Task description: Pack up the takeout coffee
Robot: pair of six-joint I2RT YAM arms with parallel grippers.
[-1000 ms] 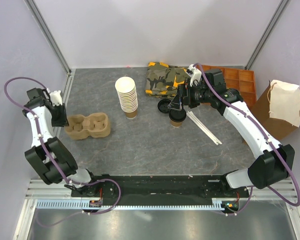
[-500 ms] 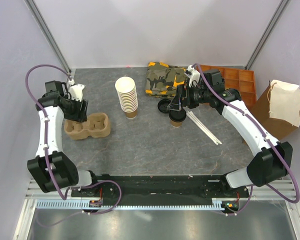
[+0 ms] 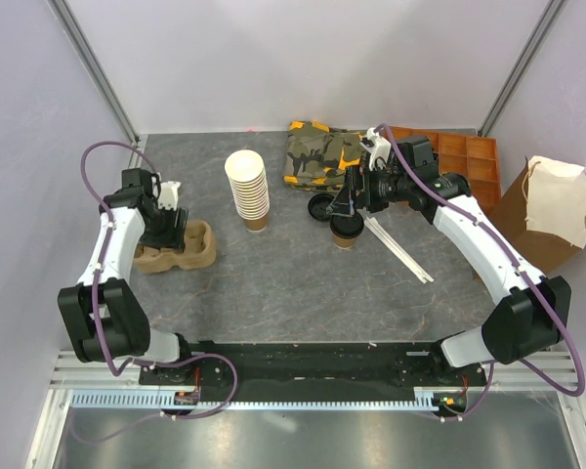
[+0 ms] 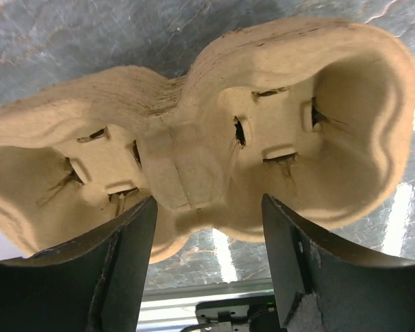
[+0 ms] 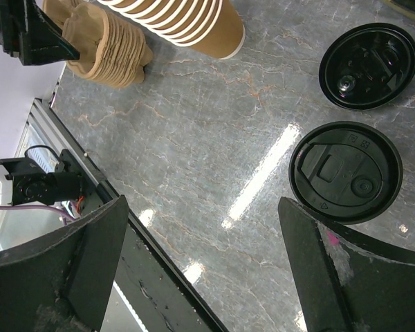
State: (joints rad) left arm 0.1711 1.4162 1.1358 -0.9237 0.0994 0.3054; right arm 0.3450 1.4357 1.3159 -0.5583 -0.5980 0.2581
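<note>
Grey marbled tabletop (image 3: 303,283), pale lilac walls (image 3: 303,59), slanting metal corner posts (image 3: 96,73), white glare streaks (image 5: 259,176).

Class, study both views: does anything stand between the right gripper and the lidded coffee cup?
Nothing visible does. The right gripper hangs open above the takeout coffee, whose lid shows unobstructed ahead of its fingers; the loose black lid lies apart, beside it.

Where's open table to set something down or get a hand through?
Widest bare patch: near-centre table, bordered by the cup carrier, cup stack, takeout coffee and white sticks. Also the back-left corner behind the carrier. Crowded: back right, where camo cloth, loose lid, coffee and right gripper bunch together.
</note>
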